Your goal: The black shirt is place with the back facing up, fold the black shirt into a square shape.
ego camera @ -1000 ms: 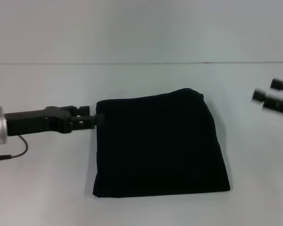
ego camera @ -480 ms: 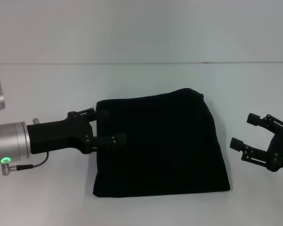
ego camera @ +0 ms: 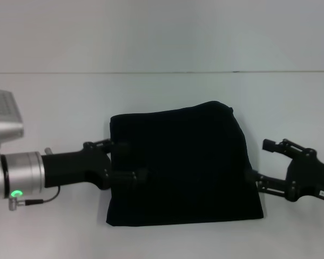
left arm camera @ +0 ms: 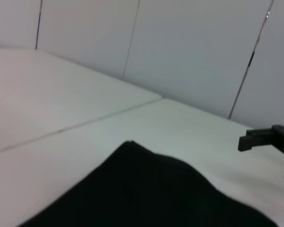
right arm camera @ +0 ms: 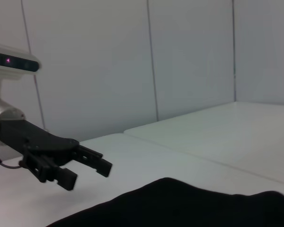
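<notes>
The black shirt point(ego camera: 183, 164) lies folded into a rough square in the middle of the white table, plain side up; its cloth also fills the low part of the left wrist view point(left arm camera: 146, 194) and the right wrist view point(right arm camera: 180, 203). My left gripper point(ego camera: 129, 159) is open at the shirt's left edge, fingertips reaching over the cloth. My right gripper point(ego camera: 258, 160) is open at the shirt's right edge, its lower finger above the cloth. Each wrist view shows the other arm's gripper: the right gripper point(left arm camera: 270, 142) and the left gripper point(right arm camera: 87, 165).
The white table point(ego camera: 54, 97) stretches around the shirt on all sides, with a wall behind its far edge. A thin cable point(ego camera: 40, 200) hangs from the left wrist.
The left gripper left the shirt's upper left corner, opened, and moved down along the left edge. The right gripper came in from the far right to the shirt's right edge.
</notes>
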You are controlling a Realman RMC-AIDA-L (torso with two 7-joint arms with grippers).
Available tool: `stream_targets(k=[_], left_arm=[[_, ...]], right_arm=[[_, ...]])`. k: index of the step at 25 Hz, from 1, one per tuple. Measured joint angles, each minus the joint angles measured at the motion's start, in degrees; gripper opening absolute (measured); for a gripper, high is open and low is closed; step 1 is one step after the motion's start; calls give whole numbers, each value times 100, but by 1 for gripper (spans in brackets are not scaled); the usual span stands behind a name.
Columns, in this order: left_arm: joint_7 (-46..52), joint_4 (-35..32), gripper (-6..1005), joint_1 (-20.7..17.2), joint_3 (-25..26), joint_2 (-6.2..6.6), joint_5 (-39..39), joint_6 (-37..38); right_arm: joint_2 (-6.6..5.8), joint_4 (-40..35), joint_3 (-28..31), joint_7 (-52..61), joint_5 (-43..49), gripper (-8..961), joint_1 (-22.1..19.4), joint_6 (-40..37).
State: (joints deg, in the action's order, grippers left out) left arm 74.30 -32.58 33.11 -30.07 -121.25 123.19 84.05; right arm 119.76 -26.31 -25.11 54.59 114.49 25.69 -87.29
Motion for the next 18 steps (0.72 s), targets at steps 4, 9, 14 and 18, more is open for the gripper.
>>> stream_targets(k=[4,9,14,18], left_arm=[[20,17,936,-42,-357,-52,3,-298],[41,14,936,-54,-448,-55,4,-309],[45,-3,936,-69,-413,-57,4,-309],[61,-20,936,-67,-402,-57,2,-285]], right_arm=[[-4,43,-238,236,149,908,83,127],[-14,13,-296,315,203,907,114,180],[-14,0,-306,317,205,908,113,202],[-14,-6,-310,319,214,908,116,219]])
